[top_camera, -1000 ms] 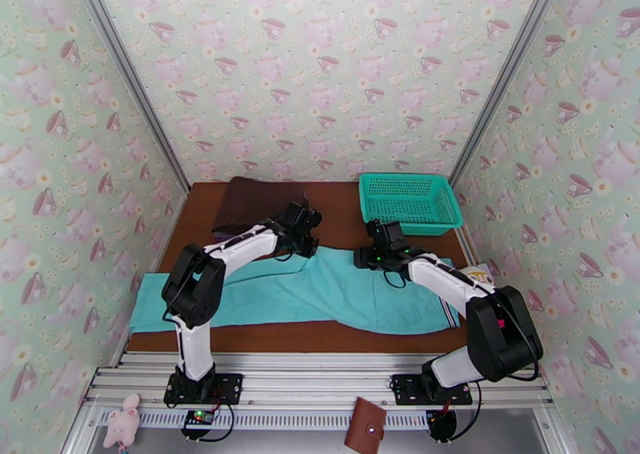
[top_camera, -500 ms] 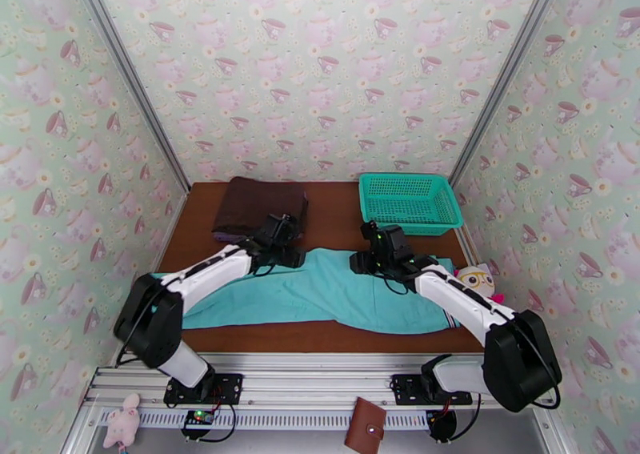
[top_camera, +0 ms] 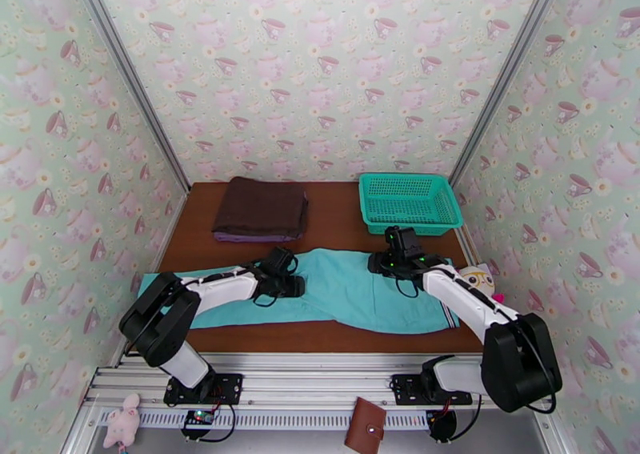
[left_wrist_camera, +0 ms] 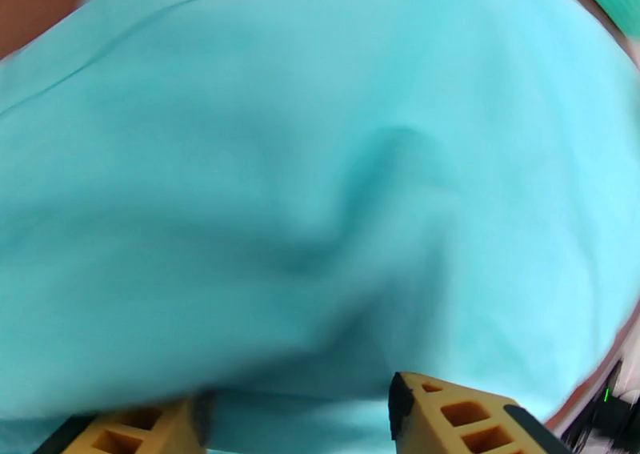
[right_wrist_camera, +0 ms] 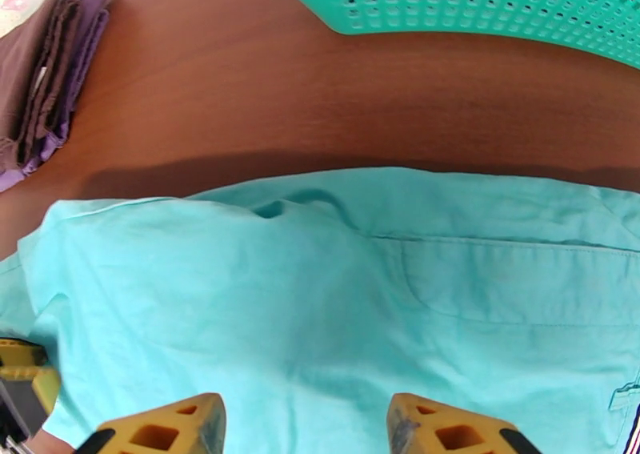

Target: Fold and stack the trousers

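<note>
Both arms have shifted since half a second ago: our left end effector has slid toward the lower part of the frame, and our right end effector has moved rightward. Each has its fingers spread wide, gripping nothing, low over the trousers. The trousers lie stretched left to right across the middle of the worktop. Beyond them sit the folded brown cloth, upper left, and the mesh basket, upper right.
</note>
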{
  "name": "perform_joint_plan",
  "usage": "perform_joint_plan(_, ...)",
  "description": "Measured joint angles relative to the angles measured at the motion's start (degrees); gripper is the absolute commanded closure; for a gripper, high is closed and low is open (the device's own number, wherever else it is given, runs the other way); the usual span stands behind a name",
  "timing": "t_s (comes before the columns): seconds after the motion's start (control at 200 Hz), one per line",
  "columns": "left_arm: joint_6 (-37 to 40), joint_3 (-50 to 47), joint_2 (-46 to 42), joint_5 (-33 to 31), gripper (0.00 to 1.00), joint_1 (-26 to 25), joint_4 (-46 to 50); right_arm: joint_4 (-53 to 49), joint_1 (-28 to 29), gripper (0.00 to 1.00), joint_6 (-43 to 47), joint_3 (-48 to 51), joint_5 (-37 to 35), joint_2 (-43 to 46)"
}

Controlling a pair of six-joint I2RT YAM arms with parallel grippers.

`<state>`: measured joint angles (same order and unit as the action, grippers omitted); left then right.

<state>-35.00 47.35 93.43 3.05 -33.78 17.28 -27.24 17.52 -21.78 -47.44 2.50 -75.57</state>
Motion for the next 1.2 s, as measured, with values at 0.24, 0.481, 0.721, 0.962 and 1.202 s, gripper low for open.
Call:
perform_joint_plan(0.24,-10.5,-7.0,-5.4,-1.2,0.38,13.1,-3.2,-3.4,-0.4,0.42,-0.9,0.0,-3.5,5.7)
perform_joint_plan(0.481,-18.4,-10.0,-7.7,-1.8,0.37,17.4,-6.4,-5.4,-4.0,0.42,-1.2,0.7,-3.2,6.7)
perform_joint_plan(0.721,-18.8,-12.3,-13.6,-10.1,0.33,17.4,-1.7,-6.4,-4.9,0.44,-4.8,7.1,-4.1,4.3)
perform_joint_plan(0.962,-0.2,-4.0,-15.4,-14.0,0.22,4.1,-0.9,-8.6,-4.9,0.48,-11.1,11.5,-7.2,5.9)
perform_joint_plan(1.202,8.0,-4.5,-15.3,-8.9,0.22,1.6,-8.1,-16.7,-4.2,0.47,-17.4,11.7,-9.8,12.5)
